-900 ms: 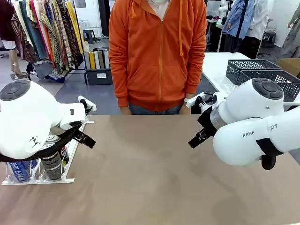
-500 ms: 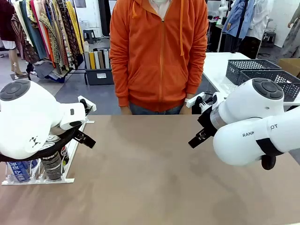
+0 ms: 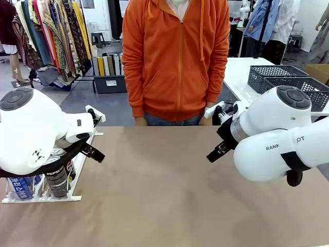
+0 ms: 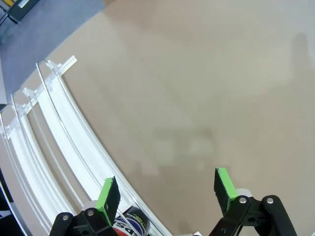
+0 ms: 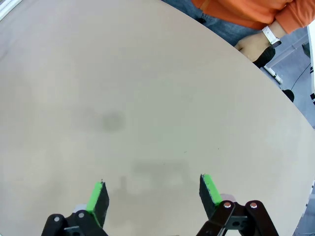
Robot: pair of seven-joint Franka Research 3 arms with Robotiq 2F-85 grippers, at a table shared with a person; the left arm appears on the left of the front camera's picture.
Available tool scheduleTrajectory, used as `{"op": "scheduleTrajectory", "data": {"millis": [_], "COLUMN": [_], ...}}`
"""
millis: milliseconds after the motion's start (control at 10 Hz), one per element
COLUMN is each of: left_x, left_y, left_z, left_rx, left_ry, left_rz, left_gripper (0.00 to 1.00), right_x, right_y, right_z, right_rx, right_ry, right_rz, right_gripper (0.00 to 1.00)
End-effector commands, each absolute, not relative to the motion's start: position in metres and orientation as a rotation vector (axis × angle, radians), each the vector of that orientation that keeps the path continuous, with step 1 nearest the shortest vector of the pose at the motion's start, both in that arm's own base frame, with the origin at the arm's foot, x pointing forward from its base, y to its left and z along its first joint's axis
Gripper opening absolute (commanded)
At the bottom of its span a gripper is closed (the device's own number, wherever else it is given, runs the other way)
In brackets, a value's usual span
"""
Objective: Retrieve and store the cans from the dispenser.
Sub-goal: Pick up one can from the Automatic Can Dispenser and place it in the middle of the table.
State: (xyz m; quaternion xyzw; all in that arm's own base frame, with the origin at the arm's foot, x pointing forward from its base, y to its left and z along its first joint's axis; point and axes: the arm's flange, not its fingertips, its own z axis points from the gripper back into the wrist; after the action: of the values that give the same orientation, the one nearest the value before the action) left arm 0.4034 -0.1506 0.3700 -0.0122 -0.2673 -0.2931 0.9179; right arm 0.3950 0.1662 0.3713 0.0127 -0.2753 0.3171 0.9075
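Note:
The white dispenser [image 3: 41, 198] lies at the table's left edge, partly under my left arm. A blue can [image 3: 19, 186] and a black can [image 3: 57, 181] stand at its low end against the stops. In the left wrist view the dispenser's bare lanes [image 4: 54, 132] curve along the left, and a black can top [image 4: 132, 226] peeks up at the bottom edge beside the left finger. My left gripper [image 4: 166, 189] hangs open above the table next to the rack, holding nothing. My right gripper [image 5: 153, 193] is open over bare tabletop on the right side, holding nothing.
A person in an orange hoodie [image 3: 177, 56] stands at the far edge, one hand [image 5: 250, 45] with a white wristband near the table's corner. Dark grey mesh baskets [image 3: 288, 82] sit on another table at the back right. The tan tabletop [image 3: 164, 195] lies between the arms.
The person has shifted slightly to the right. Neither arm has moved.

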Motion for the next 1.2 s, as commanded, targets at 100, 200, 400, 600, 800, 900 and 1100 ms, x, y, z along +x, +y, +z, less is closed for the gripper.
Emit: {"op": "scheduleTrajectory", "data": {"millis": [100,200,400,600,800,900,1100], "left_x": [0.398,0.388,0.366,0.337,0.321,0.316,0.298], "left_y": [-0.144,-0.141,-0.140,-0.095,0.000,0.054,0.148], "left_z": [0.390,0.416,0.472,0.528,0.557,0.556,0.523], "left_rx": [-0.185,-0.320,-0.548,-0.779,-1.016,-1.127,-1.302], "left_ry": [-0.470,-0.377,-0.251,-0.201,-0.247,-0.299,-0.424], "left_rz": [-0.655,-0.749,-0.628,-0.562,-0.552,-0.480,-0.239], "left_gripper": [1.00,1.00,1.00,1.00,1.00,1.00,1.00], "right_x": [0.386,0.375,0.353,0.319,0.293,0.283,0.267], "right_y": [0.158,0.150,0.132,0.084,0.008,-0.031,-0.102], "right_z": [0.390,0.410,0.453,0.501,0.520,0.514,0.482], "right_rx": [0.178,0.301,0.627,0.952,1.191,1.286,1.454], "right_ry": [-0.422,-0.382,-0.196,-0.153,-0.241,-0.308,-0.426], "right_rz": [0.641,0.645,0.553,0.504,0.422,0.327,0.157], "right_gripper": [1.00,1.00,1.00,1.00,1.00,1.00,1.00]}}
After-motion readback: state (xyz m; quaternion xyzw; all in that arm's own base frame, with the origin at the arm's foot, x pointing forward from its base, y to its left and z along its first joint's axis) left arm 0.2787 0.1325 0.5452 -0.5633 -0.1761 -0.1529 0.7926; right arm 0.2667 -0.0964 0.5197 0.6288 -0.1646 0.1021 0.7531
